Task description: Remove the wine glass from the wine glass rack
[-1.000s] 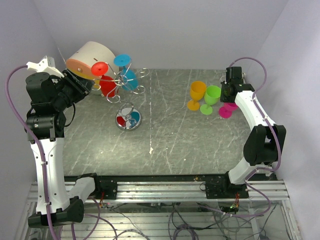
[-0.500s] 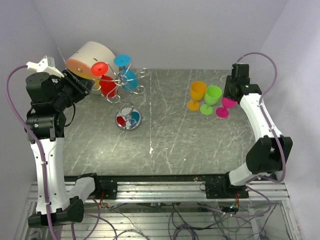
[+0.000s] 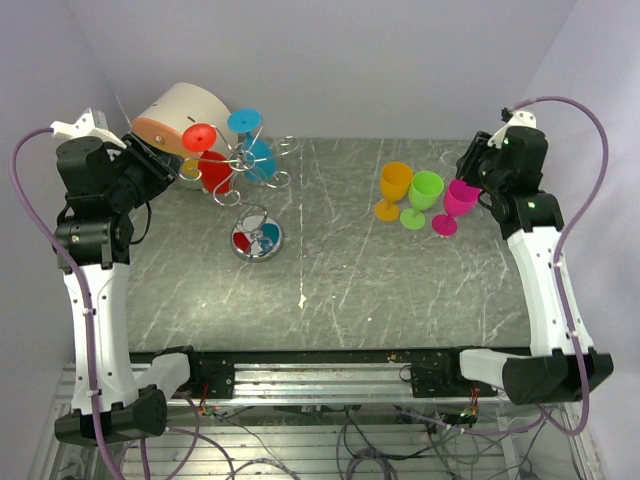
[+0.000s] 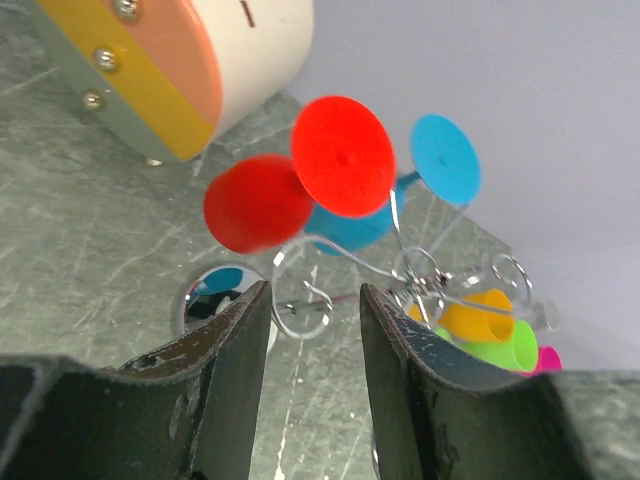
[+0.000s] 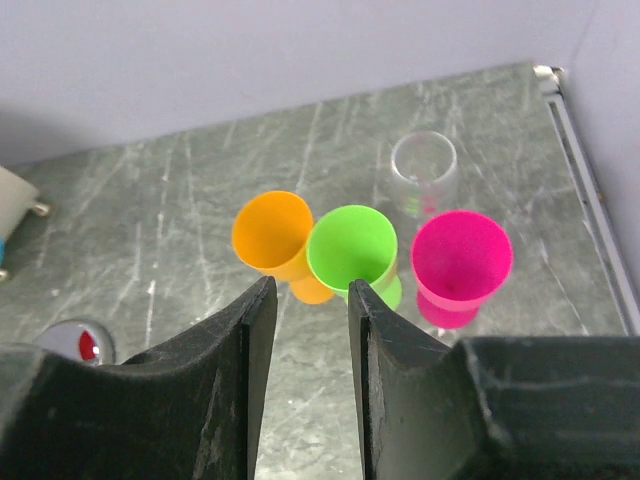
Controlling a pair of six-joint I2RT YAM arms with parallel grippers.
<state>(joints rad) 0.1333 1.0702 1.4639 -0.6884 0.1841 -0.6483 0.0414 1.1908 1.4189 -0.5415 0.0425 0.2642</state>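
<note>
The wine glass rack (image 3: 257, 238) stands left of centre, with a chrome base and curled wire arms (image 4: 420, 275). A red wine glass (image 3: 212, 170) and a blue wine glass (image 3: 260, 158) hang upside down from it, feet up. In the left wrist view the red glass (image 4: 257, 203) and blue glass (image 4: 350, 225) lie just ahead of my left gripper (image 4: 313, 295), which is open and empty. That left gripper (image 3: 145, 168) hovers left of the rack. My right gripper (image 3: 476, 168) is open and empty, raised behind a pink glass (image 3: 455, 200).
A beige drum with an orange face (image 3: 180, 115) lies behind the rack. Orange (image 5: 272, 235), green (image 5: 352, 247) and pink (image 5: 461, 258) glasses stand upright in a row at the right. A small clear glass (image 5: 423, 170) stands behind them. A metal rail runs along the right edge.
My right gripper has opened wider and risen back from the pink glass, which now stands free beside the green one. The left arm has barely shifted.
</note>
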